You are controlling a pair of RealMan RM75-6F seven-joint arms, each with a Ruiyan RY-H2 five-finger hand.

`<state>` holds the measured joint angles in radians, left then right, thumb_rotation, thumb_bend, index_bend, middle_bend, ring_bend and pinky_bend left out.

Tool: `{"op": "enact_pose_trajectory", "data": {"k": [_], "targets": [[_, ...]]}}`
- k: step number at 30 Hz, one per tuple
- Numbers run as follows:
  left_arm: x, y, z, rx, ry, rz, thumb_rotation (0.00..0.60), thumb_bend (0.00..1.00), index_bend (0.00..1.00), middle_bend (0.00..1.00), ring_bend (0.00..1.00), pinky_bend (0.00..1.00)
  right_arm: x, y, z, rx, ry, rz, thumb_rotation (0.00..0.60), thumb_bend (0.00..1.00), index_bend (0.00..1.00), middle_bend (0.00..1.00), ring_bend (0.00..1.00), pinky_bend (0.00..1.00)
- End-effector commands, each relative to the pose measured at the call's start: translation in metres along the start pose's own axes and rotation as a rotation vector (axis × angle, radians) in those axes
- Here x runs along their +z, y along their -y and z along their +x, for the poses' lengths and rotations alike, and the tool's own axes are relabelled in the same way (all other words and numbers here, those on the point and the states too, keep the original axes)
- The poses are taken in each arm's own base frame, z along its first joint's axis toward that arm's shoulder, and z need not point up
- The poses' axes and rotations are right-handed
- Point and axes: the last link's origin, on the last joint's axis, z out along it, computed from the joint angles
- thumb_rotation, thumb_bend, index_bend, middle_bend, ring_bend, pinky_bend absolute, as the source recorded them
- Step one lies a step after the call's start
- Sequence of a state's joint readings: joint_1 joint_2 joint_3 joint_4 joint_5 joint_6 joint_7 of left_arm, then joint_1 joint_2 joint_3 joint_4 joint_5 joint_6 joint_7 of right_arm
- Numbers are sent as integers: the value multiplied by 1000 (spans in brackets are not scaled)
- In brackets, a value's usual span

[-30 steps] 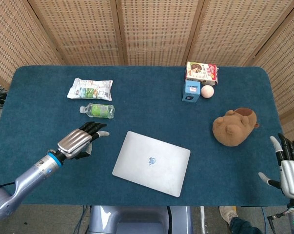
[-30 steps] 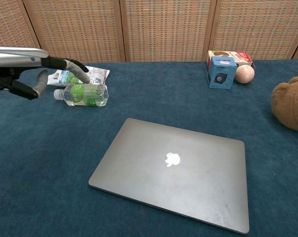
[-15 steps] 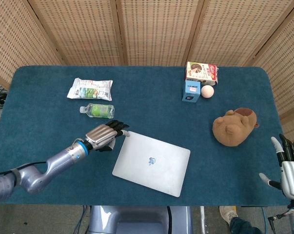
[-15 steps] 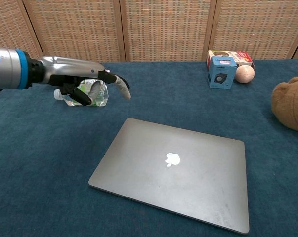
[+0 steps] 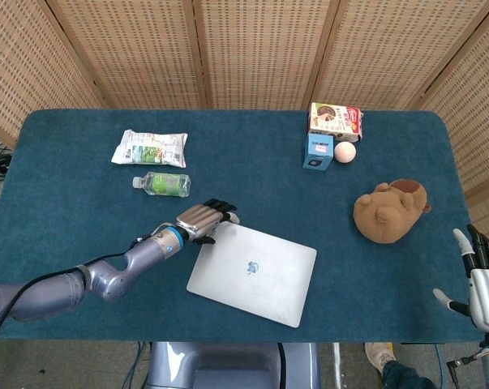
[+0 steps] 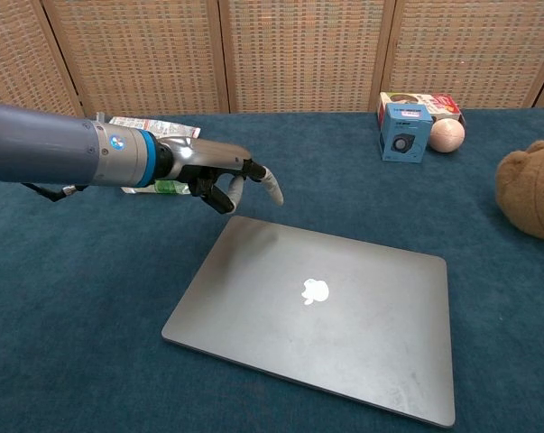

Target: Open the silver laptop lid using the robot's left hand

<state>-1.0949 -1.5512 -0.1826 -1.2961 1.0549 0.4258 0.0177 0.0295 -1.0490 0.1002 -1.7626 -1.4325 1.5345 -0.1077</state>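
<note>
- Task status: not started in effect. The silver laptop [image 6: 317, 311] lies flat on the table [image 5: 66, 211] with its lid fully closed.
- Left hand [image 5: 202, 220]: it hovers at the laptop's far-left corner, empty. The fingers [image 6: 270, 188] are partly extended and slightly curled, pointing over the corner; the chest view shows them above the lid surface, apparently not touching it.
- Laptop position: directly ahead of and below the left fingertips, extending away from the hand toward the robot's right and toward the near table edge. The logo faces up.
- Right hand [image 5: 483, 275]: it is well apart from the laptop at the right table edge, fingers spread and pointing level, forward, holding nothing.
- Behind the left hand: a water bottle [image 5: 163, 184] lies on its side, with a snack packet [image 5: 150, 148] further back. Both are clear of the laptop.
- Remaining steps, as judged: locate the lid's opening edge, hook fingertips under it, lift and swing the lid up.
- Caution: which laptop edge is the hinge cannot be determined from these views. The base is not restrained and may slide on the cloth when lifted.
</note>
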Motion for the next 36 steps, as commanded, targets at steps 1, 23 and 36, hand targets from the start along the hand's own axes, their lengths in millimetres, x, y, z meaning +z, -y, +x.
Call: {"op": "enact_pose_trajectory", "data": {"k": [1, 23, 36], "targets": [[10, -3, -4, 31, 4, 13, 544, 1000, 213, 87, 23, 2, 0, -1, 0, -1, -1, -3, 600, 28, 0, 0, 0, 0], [23, -4, -17, 108, -5, 105, 535, 1000, 236, 87, 22, 5, -4, -7, 1, 4, -9, -24, 600, 28, 0, 0, 0, 0], [26, -5, -21, 128, 13, 123, 535, 998, 236, 91, 23, 10, -7, -10, 3, 4, -15, -36, 600, 28, 0, 0, 0, 0]]}}
